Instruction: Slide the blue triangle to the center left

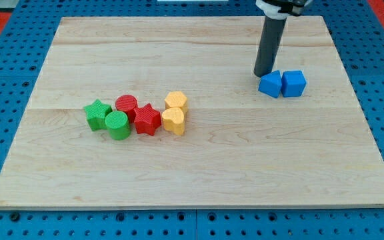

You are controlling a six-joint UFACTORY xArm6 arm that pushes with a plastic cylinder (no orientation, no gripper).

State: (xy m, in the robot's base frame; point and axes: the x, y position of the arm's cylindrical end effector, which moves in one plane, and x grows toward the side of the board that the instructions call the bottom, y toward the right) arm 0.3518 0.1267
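The arm carries no claw, only a dark rod, so nothing here is held or clamped; the tip (265,74) rests on the table (245,167) at the upper-left edge of the blue triangle (270,85), touching it or very nearly so. That triangle sits in the view's upper right, pressed against a blue cube (293,83) on its right side. From this spot a push would send the triangle down or rightward, so the sound move appears to be bringing the tip around to the triangle's right, between it and the cube, then driving steadily toward the view's left. The gap there looks tight, and the cube may get nudged. Along the way lie a yellow pair (175,112), a red star (147,119), a red cylinder (126,105), a green cylinder (118,125) and a green star (97,114); a path passing above that cluster seems safest.
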